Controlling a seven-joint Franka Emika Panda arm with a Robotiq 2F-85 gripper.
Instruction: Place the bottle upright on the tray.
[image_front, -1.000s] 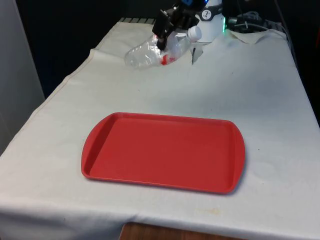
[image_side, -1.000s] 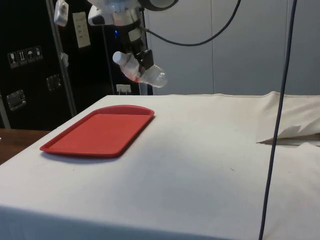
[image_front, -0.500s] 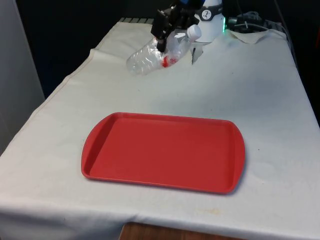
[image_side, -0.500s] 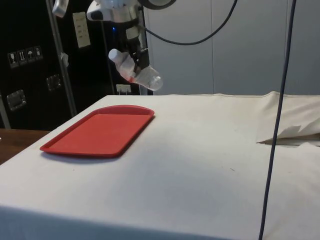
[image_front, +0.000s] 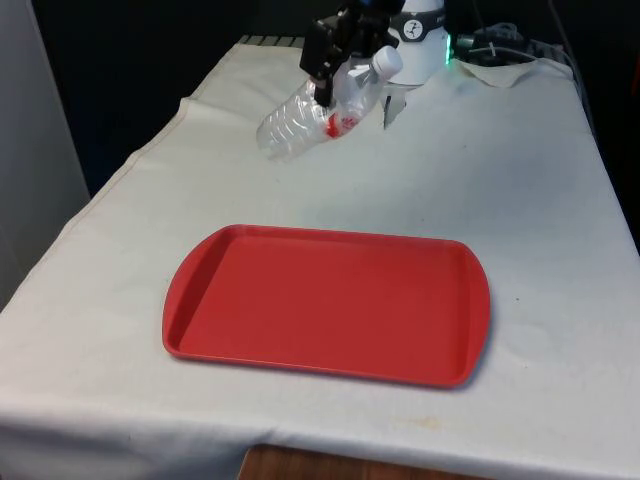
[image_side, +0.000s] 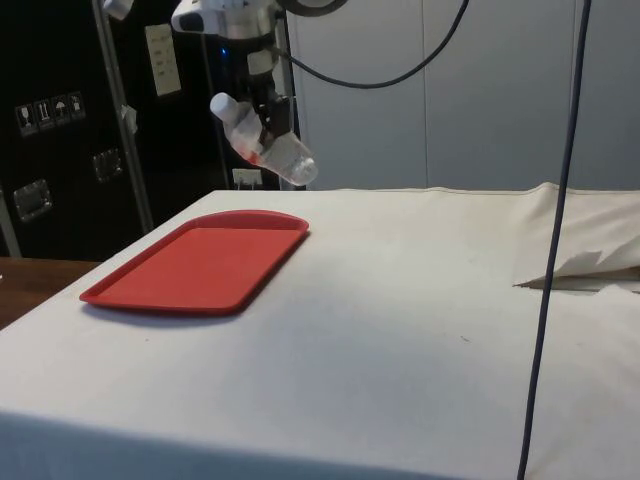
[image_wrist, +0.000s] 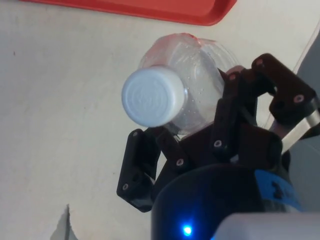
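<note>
Bottle (image_front: 315, 112) held in the air by the black gripper (image_front: 327, 68), clear of the white cloth (image_front: 520, 180) that covers the table: that is the state of things in the front view, where the pair sits toward twelve o'clock from the red tray (image_front: 326, 302) and well apart from it. The bottle is clear plastic with a white cap (image_front: 387, 62) and a red patch (image_front: 335, 123) on its side, and it is tilted, not upright; the cap end points up toward two o'clock and the base hangs down toward eight o'clock. The gripper's fingers are closed around the middle of the bottle, with the plastic pressed between them. In the side view the bottle (image_side: 262, 144) hangs from the gripper (image_side: 270, 112) above the table, cap (image_side: 221, 104) up toward ten o'clock and base down toward four o'clock, and the tray (image_side: 200, 263) lies flat below it toward seven o'clock, its far rim nearest the bottle. The wrist view looks down the bottle (image_wrist: 187, 100) from the cap (image_wrist: 152, 97) end: one finger (image_wrist: 239, 107) lies against its side and the other (image_wrist: 137, 167) reaches in from across it, while an edge of the tray (image_wrist: 165, 11) shows beyond on the cloth (image_wrist: 55, 100). Nothing rests on the tray.
</note>
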